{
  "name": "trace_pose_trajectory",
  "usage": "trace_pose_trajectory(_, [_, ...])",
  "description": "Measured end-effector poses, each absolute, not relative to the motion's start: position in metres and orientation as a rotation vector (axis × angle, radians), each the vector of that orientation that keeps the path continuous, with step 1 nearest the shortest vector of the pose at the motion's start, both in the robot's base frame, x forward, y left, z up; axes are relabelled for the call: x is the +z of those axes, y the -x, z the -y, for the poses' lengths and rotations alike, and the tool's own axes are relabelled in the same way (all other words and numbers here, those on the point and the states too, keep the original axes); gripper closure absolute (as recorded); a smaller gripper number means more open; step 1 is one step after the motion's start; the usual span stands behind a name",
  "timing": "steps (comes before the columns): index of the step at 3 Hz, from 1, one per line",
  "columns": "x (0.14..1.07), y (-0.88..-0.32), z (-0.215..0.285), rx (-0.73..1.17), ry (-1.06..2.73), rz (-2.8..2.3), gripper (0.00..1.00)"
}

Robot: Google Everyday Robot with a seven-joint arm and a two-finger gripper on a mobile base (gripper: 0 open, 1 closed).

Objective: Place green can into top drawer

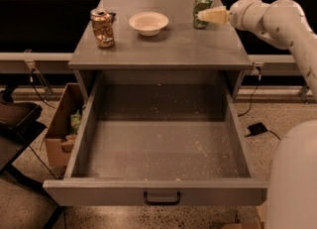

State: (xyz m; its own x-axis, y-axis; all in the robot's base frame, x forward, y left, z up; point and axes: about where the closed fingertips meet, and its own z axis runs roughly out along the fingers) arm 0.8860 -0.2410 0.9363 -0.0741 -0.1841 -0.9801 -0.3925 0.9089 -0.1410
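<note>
Up top, claw (204, 15) at green can (203, 2), its grip unclear, label unreadable, top drawer (99, 192) open.

Your pincer (204, 15) hovers over the surface's (163, 49) far right part, tip at the green can (203, 1); the top drawer (158, 189) stands open below it, nearer the camera.

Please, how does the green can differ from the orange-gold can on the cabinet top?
Colour: the green can is green and white; the orange-gold can is coppery. Place: the green can stands back right, the orange-gold can left, a bowl between them. The claw is at the green can's right side, far from the orange-gold can. Both stand upright on the cabinet top, similar in size.
</note>
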Motion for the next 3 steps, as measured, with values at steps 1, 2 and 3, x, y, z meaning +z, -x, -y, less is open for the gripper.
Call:
trace_pose_trajectory(1, [0.934, -0.890, 0.240, 0.177, 0.444, -1.655, 0.00])
trace_pose_trajectory(2, [0.929, -0.899, 0.239, 0.165, 0.429, -1.656, 0.00])
trace_pose_trajectory(3, [0.925, -0.920, 0.233, 0.162, 0.405, -1.626, 0.00])
